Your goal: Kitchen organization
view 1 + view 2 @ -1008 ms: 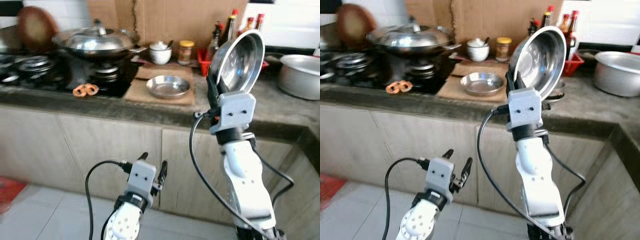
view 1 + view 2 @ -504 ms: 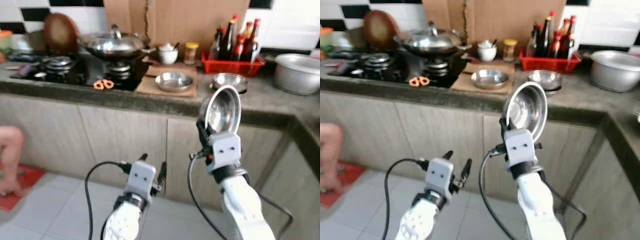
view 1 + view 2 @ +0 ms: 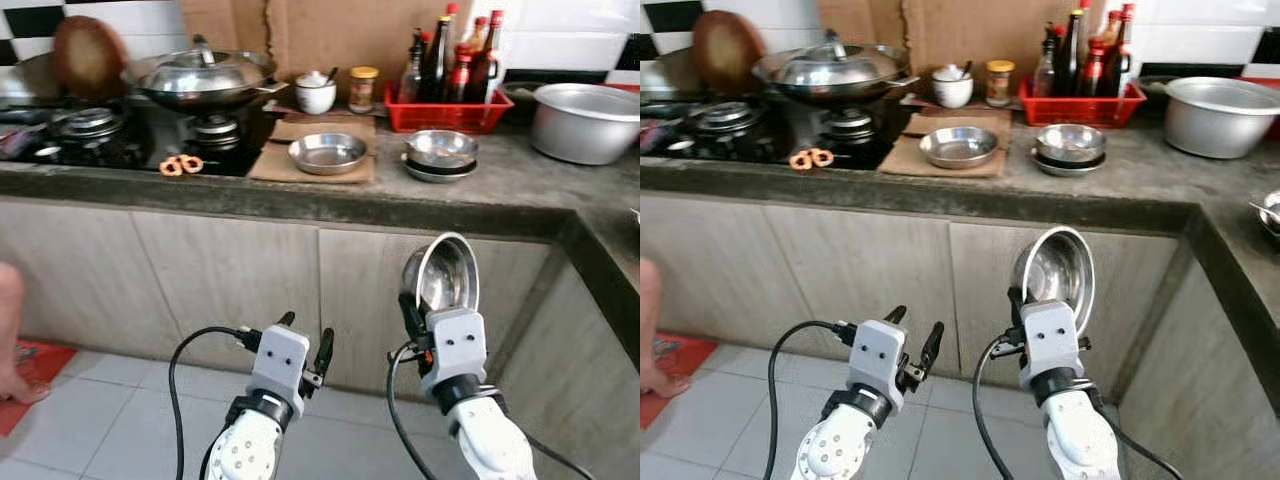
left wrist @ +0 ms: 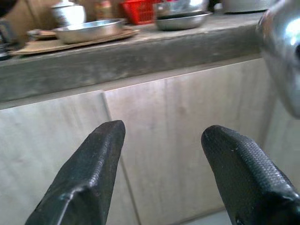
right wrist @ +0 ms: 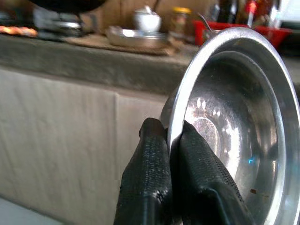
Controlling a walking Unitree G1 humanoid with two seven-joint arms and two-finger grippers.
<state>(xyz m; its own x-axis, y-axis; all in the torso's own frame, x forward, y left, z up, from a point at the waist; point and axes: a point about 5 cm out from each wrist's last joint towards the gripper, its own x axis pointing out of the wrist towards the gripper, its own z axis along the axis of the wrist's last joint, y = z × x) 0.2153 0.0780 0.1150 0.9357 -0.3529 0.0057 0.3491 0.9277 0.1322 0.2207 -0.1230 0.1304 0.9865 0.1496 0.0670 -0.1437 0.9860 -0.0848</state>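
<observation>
No writing or labels can be read on anything here. Down low and closest, the left gripper (image 3: 305,338) points level at the cabinet doors (image 3: 230,280), and its two black fingers (image 4: 89,178) are spread wide apart with nothing between them. Just beside it, the right gripper (image 5: 169,140) is lifted a bit higher, with its white arm bent so the wrist points level. Its two fingers are pinched tight on the rim of a shiny steel bowl (image 3: 441,277). The bowl stands on its edge, with its hollow side facing the robot, in front of the cabinet and below the counter top. At the far left edge, part of a person's foot (image 3: 10,340) is on the floor by a red mat (image 3: 25,375). Higher up is the gray stone counter (image 3: 300,195). On it a flat steel dish (image 3: 327,153) sits on a brown board, and near that are two more steel bowls stacked together (image 3: 438,154). A small orange thing (image 3: 180,164) lies on the black stove (image 3: 100,140). Farther back are a big wok with a lid (image 3: 198,78), a white cup (image 3: 316,94), a jar with a yellow lid (image 3: 363,88), a red basket of sauce bottles (image 3: 450,75) and a big silver pot (image 3: 585,120) on the right.
</observation>
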